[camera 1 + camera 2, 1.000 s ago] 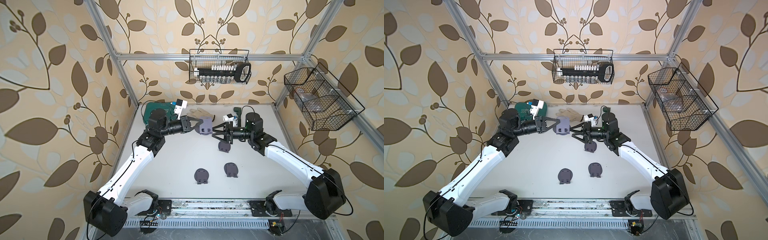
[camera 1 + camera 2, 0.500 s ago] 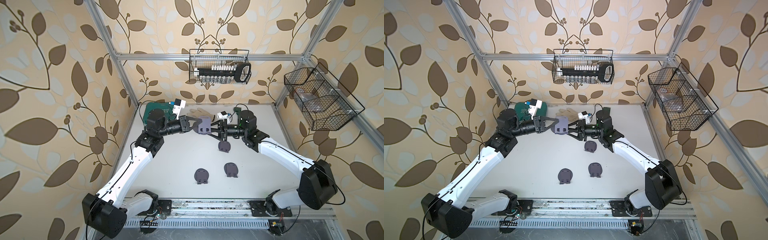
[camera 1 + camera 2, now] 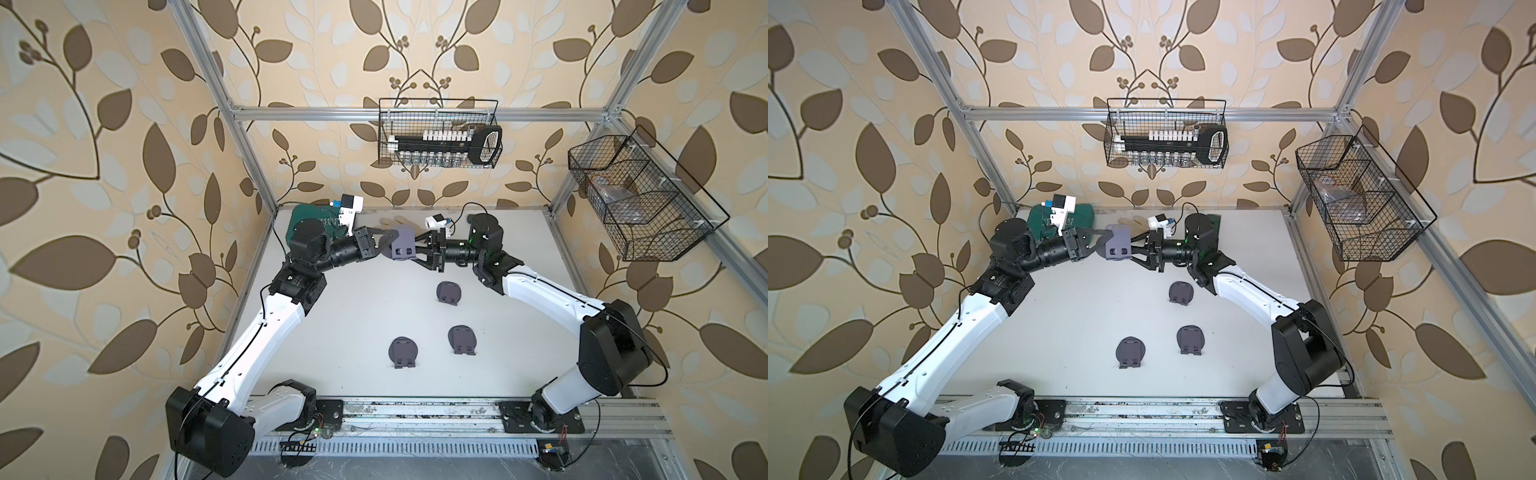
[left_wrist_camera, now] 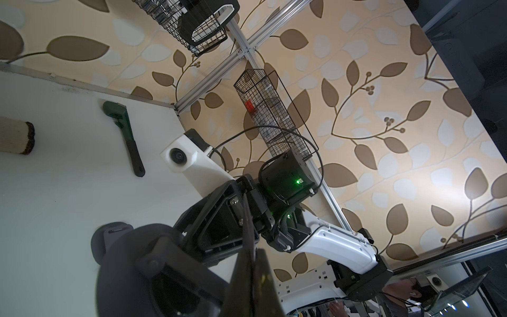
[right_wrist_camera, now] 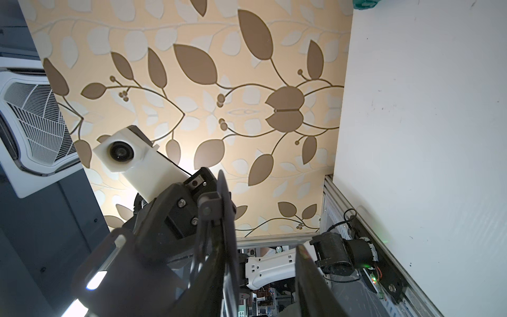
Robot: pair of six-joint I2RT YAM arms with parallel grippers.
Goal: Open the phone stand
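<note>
White tabletop (image 3: 332,316), leaf-pattern wall panels. Dark grey round plastic phone stand (image 3: 402,248) held in air over rear centre of tabletop, between both grippers. Left gripper (image 3: 387,246): jaws pressed together on stand's edge. Right gripper (image 3: 417,250): jaws part-spread astride opposite edge; in right wrist view one finger (image 5: 307,277) stands clear of stand, seen edge-on. Three matching grey stands (image 3: 448,293) lie flat on tabletop, nearer front. Black wire basket (image 3: 438,133) on rear wall.
</note>
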